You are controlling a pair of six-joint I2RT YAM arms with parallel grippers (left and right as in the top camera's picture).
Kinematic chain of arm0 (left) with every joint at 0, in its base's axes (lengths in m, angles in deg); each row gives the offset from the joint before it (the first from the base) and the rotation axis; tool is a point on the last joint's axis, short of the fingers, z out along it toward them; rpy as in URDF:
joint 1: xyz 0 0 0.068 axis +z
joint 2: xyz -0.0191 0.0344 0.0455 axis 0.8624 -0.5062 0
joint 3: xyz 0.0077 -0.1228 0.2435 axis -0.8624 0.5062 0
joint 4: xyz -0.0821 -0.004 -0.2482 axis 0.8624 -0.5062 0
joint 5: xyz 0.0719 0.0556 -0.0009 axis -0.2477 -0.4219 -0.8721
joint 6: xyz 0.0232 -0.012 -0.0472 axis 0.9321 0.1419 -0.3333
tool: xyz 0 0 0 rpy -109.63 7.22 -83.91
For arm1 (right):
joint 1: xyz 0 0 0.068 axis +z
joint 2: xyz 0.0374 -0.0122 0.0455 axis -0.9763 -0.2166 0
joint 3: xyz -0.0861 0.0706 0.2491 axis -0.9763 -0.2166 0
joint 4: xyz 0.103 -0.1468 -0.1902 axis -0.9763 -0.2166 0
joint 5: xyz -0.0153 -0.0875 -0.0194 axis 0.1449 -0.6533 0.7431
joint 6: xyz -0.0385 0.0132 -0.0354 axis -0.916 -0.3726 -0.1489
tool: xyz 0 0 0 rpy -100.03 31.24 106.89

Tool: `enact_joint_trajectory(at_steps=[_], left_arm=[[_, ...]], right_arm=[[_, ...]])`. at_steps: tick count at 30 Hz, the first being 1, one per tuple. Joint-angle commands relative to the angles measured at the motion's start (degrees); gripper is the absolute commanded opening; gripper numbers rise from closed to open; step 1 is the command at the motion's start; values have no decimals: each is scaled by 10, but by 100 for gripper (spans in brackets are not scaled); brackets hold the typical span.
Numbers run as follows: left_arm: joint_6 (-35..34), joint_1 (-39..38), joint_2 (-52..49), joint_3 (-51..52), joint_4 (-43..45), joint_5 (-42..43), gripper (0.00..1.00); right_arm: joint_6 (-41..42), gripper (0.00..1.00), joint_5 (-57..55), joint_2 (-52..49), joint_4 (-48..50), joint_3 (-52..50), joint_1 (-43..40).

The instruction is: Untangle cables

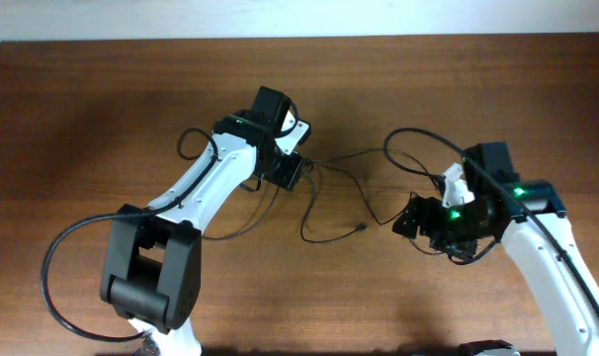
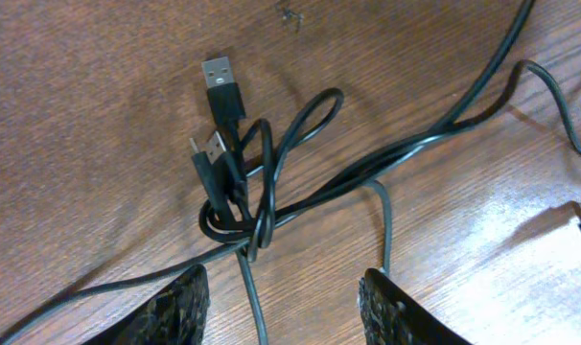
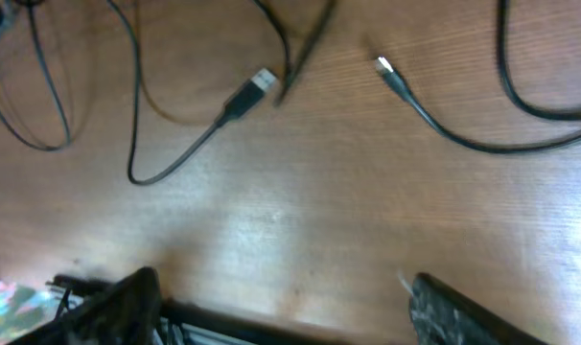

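Left jaw half open, right wide open; thin black cables [image 2: 271, 206] knotted beside two USB plugs [image 2: 221, 84].

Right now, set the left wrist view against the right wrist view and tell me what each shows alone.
Left wrist only: the thin black cables bunched in a knot, with two metal-tipped USB plugs sticking out. Right wrist only: two loose plug ends lying apart, unknotted. Both: the brown wooden table, stretches of cable, and an open tool at the bottom edge, left tool and right tool.
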Motion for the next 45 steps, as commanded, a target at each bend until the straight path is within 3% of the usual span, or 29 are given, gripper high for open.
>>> enact_joint_trajectory(at_steps=[1, 5, 6, 7, 11, 14, 18, 22, 29, 33, 38, 39, 40, 45], left_arm=[[-2, 0, -3, -7, 0, -16, 52], [-2, 0, -4, 9, 19, -15, 47], [-2, 0, -4, 14, 19, -15, 43], [-2, 0, -4, 22, 25, -15, 27], [-5, 0, -4, 47, 68, -15, 26], [-6, 0, -4, 55, 82, -14, 7], [-6, 0, -4, 55, 92, -10, 16], [-6, -1, -4, 56, 93, -10, 16], [-6, -1, -4, 56, 100, -10, 26], [-6, -1, -7, 56, 101, -11, 27], [-6, -1, -24, 57, 104, -10, 20], [-15, -1, -26, 57, 102, -10, 2], [-17, -1, -23, 56, 99, -3, 0], [-16, -1, 49, 55, 94, 90, 0]], right_arm=[[-3, 99, 1, -1, 32, -3, 26], [27, 99, 1, -2, 99, -4, 33], [27, 99, 1, -2, 105, -4, 33], [27, 99, 1, -2, 122, -4, 33], [27, 99, -1, -2, 172, -4, 33], [27, 100, -1, -2, 204, -5, 33], [27, 99, -1, -2, 226, -5, 33], [27, 99, -1, -11, 228, -5, 33], [26, 99, 15, -85, 228, -5, 33], [26, 99, 25, -89, 228, -5, 33], [26, 99, 25, -89, 228, -5, 33], [26, 99, 25, -89, 228, -5, 33], [26, 99, 25, -89, 228, -5, 33], [27, 99, 82, -89, 229, -5, 33]])
